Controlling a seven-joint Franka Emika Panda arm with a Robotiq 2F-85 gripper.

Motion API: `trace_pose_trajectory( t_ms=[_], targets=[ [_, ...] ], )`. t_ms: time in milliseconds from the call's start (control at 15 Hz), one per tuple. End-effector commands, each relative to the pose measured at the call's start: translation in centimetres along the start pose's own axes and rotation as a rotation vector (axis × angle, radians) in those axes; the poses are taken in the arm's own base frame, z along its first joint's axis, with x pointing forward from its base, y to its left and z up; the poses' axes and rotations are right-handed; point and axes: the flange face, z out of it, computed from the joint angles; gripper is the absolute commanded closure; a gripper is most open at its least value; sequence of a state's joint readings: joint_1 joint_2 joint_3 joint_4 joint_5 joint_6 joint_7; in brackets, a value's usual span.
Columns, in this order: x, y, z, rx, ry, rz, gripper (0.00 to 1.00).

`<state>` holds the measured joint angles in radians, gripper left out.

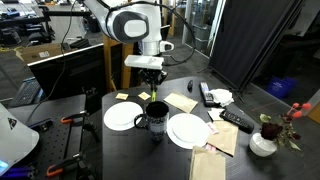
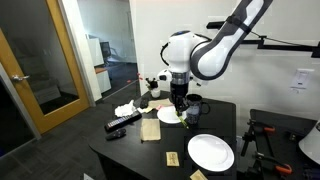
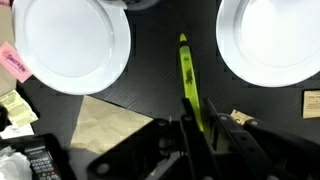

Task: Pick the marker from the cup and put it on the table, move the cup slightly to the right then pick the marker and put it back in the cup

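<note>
The thin yellow-green marker sits between the fingers of my gripper, which is shut on it. Its free end points down at the dark table, between two white plates. In an exterior view my gripper hangs beside the near-black cup, which stands between the plates. In an exterior view the gripper is by the cup. Only a dark sliver of the cup's rim shows at the top of the wrist view.
White plates flank the cup. Brown paper napkins, a pale yellow packet, a black remote and a white vase with red flowers lie around. The table edge is near the vase.
</note>
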<state>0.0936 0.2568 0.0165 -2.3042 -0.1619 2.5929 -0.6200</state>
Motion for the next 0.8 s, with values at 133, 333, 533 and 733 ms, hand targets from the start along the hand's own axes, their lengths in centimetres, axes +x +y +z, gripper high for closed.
trace_pose_trajectory(
  t_ms=[133,333,533,733],
  targets=[
    [1.0,0.6,1.3,-0.016,-0.014,0.020,0.97],
    [1.2,0.7,1.8,-0.012,-0.023,0.025,0.92],
    [1.5,0.8,1.6,-0.004,-0.017,0.029,0.53],
    [1.5,0.6,0.5,0.005,0.001,0.029,0.32]
  ],
)
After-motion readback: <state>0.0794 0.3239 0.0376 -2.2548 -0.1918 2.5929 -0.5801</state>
